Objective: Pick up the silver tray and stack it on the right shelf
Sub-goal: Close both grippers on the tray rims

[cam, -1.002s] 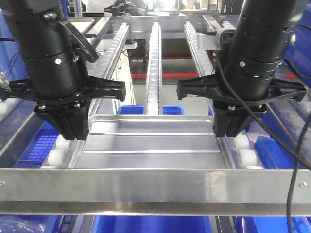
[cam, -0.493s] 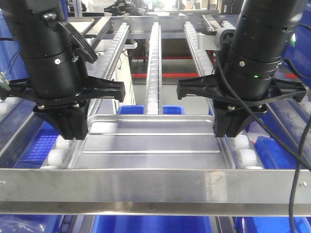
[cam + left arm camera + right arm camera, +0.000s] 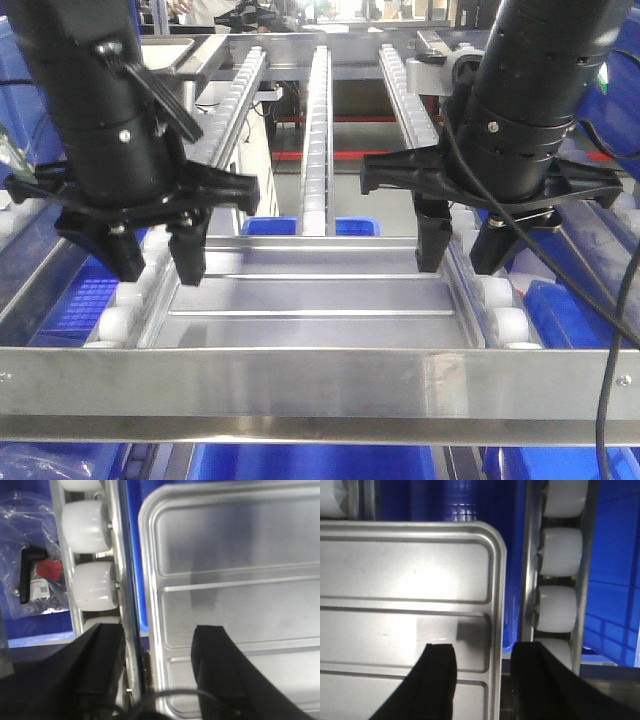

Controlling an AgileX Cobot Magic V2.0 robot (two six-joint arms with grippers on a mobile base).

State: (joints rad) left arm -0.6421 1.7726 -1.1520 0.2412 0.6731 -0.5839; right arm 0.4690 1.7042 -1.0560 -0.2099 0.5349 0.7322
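Left gripper (image 3: 157, 262) is spread wide with nothing pinched; its two black fingers (image 3: 215, 670) hang either side of the left rim of the shiny rectangular silver tray (image 3: 315, 295), one over the tray's base and one outside by the rollers. Right gripper (image 3: 462, 250) looks much the same, jaws apart and empty, straddling the tray's right rim near a rounded corner; can't tell from the wrist views whether any fingertip actually touches the metal.

Biggest thing in shot is the steel-framed sloping rack (image 3: 317, 130), with three lines of white roller rails running up and away from a flat stainless front bar (image 3: 320, 385). The tray lies at the low end of it, just behind that bar and between the two outer lines of chunky white rollers (image 3: 560, 550); two long raised ridges cross its base. Blue plastic crates (image 3: 85, 300) show underneath. Smallest bit is a clear plastic bag holding a black handle-shaped part (image 3: 32, 575), lying on blue at the edge of the left wrist view.
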